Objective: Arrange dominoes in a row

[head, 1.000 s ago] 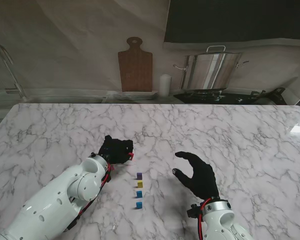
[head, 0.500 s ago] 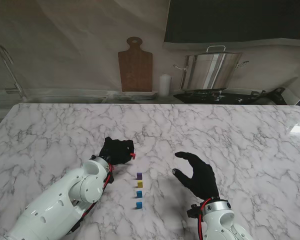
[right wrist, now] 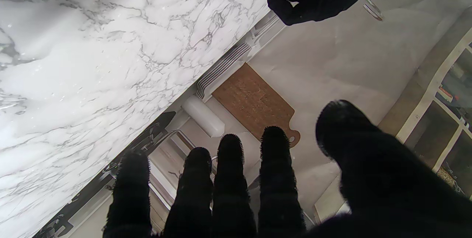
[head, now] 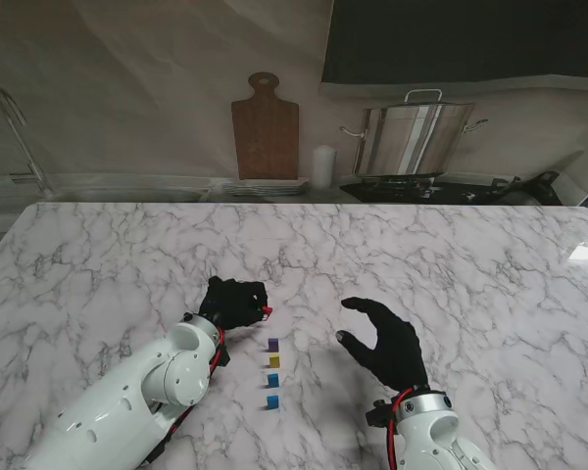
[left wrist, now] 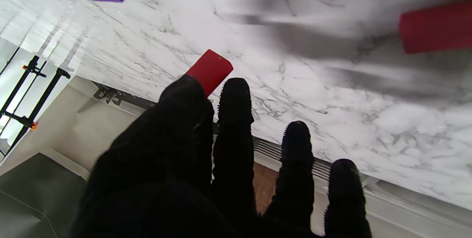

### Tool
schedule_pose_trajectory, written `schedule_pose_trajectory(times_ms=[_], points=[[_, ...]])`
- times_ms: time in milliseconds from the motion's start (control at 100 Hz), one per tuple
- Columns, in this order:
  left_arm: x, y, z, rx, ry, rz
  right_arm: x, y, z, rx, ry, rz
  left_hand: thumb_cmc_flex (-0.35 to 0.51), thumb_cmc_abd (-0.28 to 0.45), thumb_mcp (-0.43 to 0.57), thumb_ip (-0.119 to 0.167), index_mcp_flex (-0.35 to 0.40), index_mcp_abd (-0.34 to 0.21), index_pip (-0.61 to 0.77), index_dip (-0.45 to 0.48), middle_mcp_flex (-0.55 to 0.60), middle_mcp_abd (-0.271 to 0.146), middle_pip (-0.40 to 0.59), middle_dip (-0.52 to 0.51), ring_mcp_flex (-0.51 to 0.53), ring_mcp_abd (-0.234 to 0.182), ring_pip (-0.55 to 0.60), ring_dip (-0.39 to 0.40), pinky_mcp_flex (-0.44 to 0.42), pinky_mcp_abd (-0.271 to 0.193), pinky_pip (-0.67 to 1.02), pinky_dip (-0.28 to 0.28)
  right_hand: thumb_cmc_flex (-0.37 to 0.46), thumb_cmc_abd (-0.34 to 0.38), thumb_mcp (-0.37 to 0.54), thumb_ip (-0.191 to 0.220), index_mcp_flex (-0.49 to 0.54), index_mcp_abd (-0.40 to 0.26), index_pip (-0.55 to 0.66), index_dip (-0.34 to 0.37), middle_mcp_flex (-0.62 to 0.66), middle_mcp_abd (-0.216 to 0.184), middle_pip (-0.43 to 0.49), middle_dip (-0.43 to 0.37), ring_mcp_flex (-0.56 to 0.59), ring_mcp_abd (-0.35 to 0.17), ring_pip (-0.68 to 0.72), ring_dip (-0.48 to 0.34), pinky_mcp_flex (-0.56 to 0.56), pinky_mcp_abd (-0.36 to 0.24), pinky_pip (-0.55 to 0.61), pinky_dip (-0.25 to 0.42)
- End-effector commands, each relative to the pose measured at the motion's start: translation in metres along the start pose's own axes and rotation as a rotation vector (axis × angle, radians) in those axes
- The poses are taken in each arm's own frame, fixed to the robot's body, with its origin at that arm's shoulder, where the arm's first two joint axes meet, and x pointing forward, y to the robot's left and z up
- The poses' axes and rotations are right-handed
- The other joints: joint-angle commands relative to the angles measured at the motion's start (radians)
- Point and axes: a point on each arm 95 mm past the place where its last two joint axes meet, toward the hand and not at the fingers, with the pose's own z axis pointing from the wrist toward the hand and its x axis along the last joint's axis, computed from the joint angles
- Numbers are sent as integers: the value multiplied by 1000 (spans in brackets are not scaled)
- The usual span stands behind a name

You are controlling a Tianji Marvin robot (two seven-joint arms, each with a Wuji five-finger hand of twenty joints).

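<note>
The marble tabletop [head: 451, 255] is wide and mostly bare, with open room toward its far edge and both side edges. Beyond the far edge a steel pot [head: 415, 135] stands on the stove; what it holds cannot be seen. A wooden cutting board [head: 265, 125] leans on the wall beside it.

The right hand [head: 387, 343] hovers toward the near edge, fingers spread and holding nothing. The left hand [head: 233, 299] is partly closed on a red domino [head: 267, 311], pinched between thumb and fingertips; in the left wrist view the piece [left wrist: 209, 71] sticks out past the fingertips, its long axis running roughly along the fingers.

Four dominoes stand in a short row running from the near edge away toward the far edge: blue domino [head: 272, 401] nearest me, a second blue [head: 272, 379], yellow domino [head: 273, 360], then purple domino [head: 272, 344]. The held red piece sits just beyond the purple end, slightly left of the line.
</note>
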Motion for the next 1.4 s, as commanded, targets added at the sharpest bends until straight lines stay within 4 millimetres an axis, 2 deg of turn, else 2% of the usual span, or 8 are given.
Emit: schedule_pose_trajectory(times_ms=[0, 280, 560, 870, 980, 1390], points=[[5, 10, -1, -25, 2, -21, -1, -2, -1, 6, -6, -3, 57, 47, 11, 21, -1, -32, 51, 28, 50, -7, -34, -41, 15, -8, 8, -9, -20, 3, 27, 18, -5, 11, 5, 22, 12, 7, 3, 14, 11, 3, 11, 6, 5, -2, 11, 11, 4, 1, 14, 19], [8, 22, 1, -40, 10, -46, -1, -1, -1, 5, -5, -4, 59, 54, 28, 22, -30, 3, 77, 20, 59, -8, -70, -88, 29, -22, 7, -17, -13, -3, 47, 15, -5, 12, 4, 22, 12, 7, 3, 14, 11, 3, 11, 6, 5, -2, 11, 10, 4, 1, 14, 19], [7, 31, 8, -50, 7, -77, -1, -1, -1, 3, -6, -4, 61, 60, 28, 20, -37, 8, 87, 12, 58, -9, -80, -108, 32, -29, 12, -17, -8, -7, 61, 15, -4, 11, 4, 22, 13, 8, 4, 15, 11, 4, 12, 6, 4, -1, 11, 10, 4, 1, 15, 19], [3, 32, 8, -78, 0, -57, -1, -1, -1, 3, -6, -3, 61, 65, 19, 23, -38, 29, 86, 6, 48, 2, -57, -105, 11, -18, 13, -16, -21, -10, 62, 8, -5, 12, 3, 22, 13, 7, 3, 14, 11, 4, 12, 6, 5, -2, 11, 10, 4, 1, 15, 19], [2, 31, 8, -77, 0, -52, -1, -1, -1, 3, -6, -2, 64, 60, 12, 26, -19, 39, 47, 47, 48, 7, -38, -105, 8, -15, 15, -14, -21, -9, 64, 2, -6, 13, 3, 22, 12, 8, 3, 14, 11, 4, 12, 6, 5, -3, 11, 10, 4, 0, 15, 18], [2, 30, 7, -75, 10, -64, -1, -1, -1, 1, -5, -2, 61, 56, 13, 25, -9, 42, 31, 69, 56, 3, -41, -110, 9, -20, 11, -16, -22, -9, 63, -1, -4, 12, 2, 22, 13, 8, 3, 14, 12, 2, 12, 6, 5, -2, 11, 10, 4, 1, 15, 18]])
